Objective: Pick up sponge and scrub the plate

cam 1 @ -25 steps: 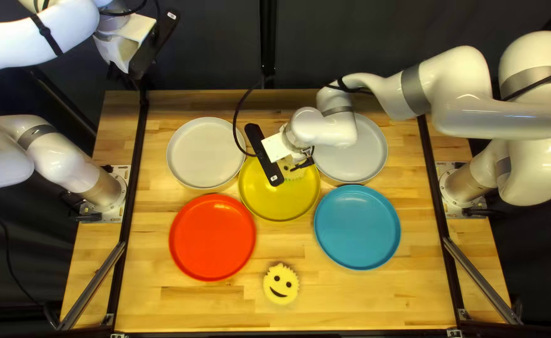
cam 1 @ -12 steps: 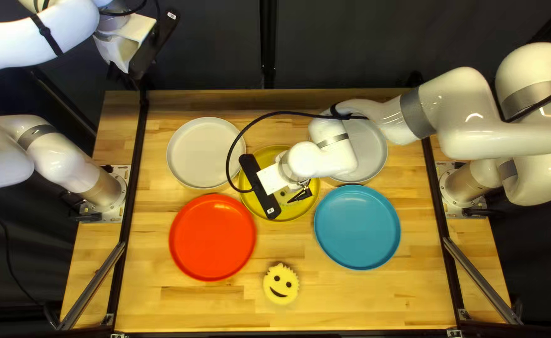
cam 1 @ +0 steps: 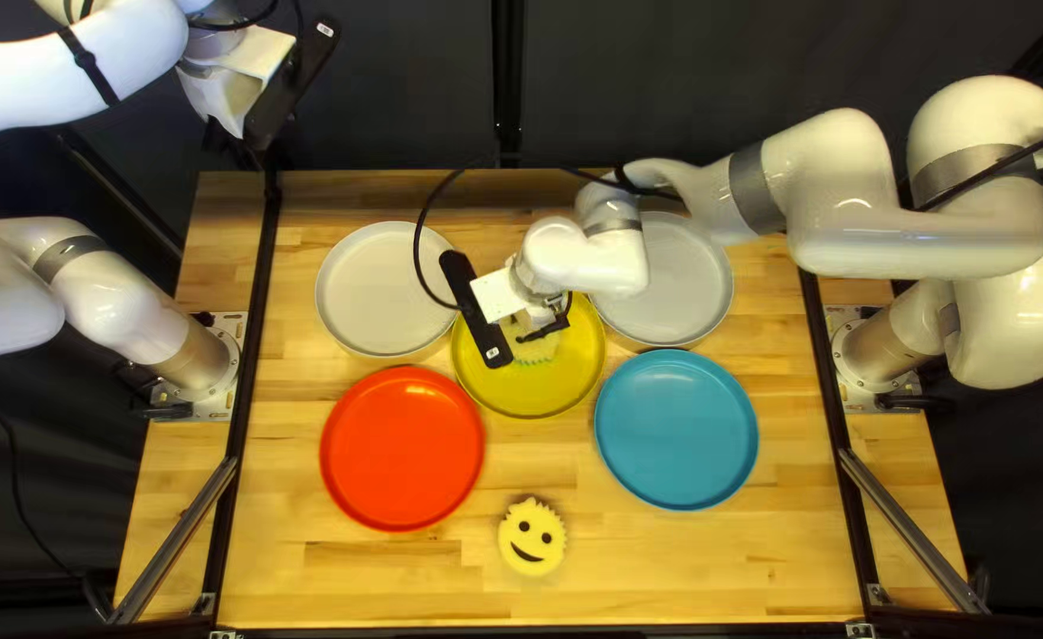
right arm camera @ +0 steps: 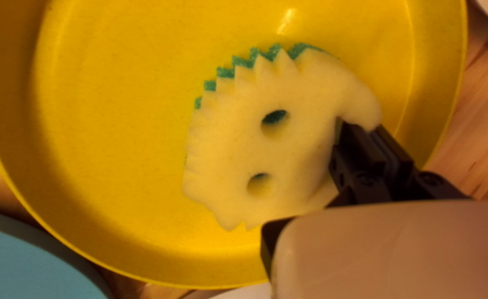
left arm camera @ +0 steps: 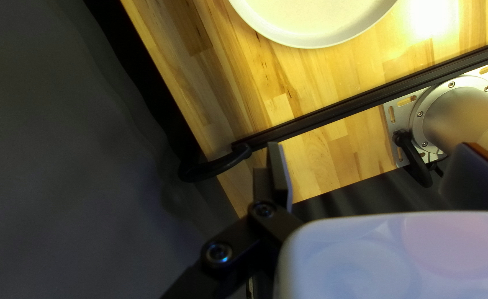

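1. The right gripper point(cam 1: 542, 327) pinches the sponge point(right arm camera: 227, 144) near one edge, a finger on each side of the held strip.
2. That sponge, pale with a green underside and two round holes, is over the yellow plate point(cam 1: 528, 397); I cannot tell how much of it touches.
3. The left gripper point(cam 1: 235, 113) is up by the table's far left corner, its jaws wide with nothing between them.
4. A second sponge point(cam 1: 522, 552), with a smiling face, lies on the table point(cam 1: 687, 568), nearer than the red plate point(cam 1: 402, 449) and the blue plate point(cam 1: 677, 430).
5. A white plate point(cam 1: 382, 290) and a grey plate point(cam 1: 693, 278) sit either side of the yellow one.
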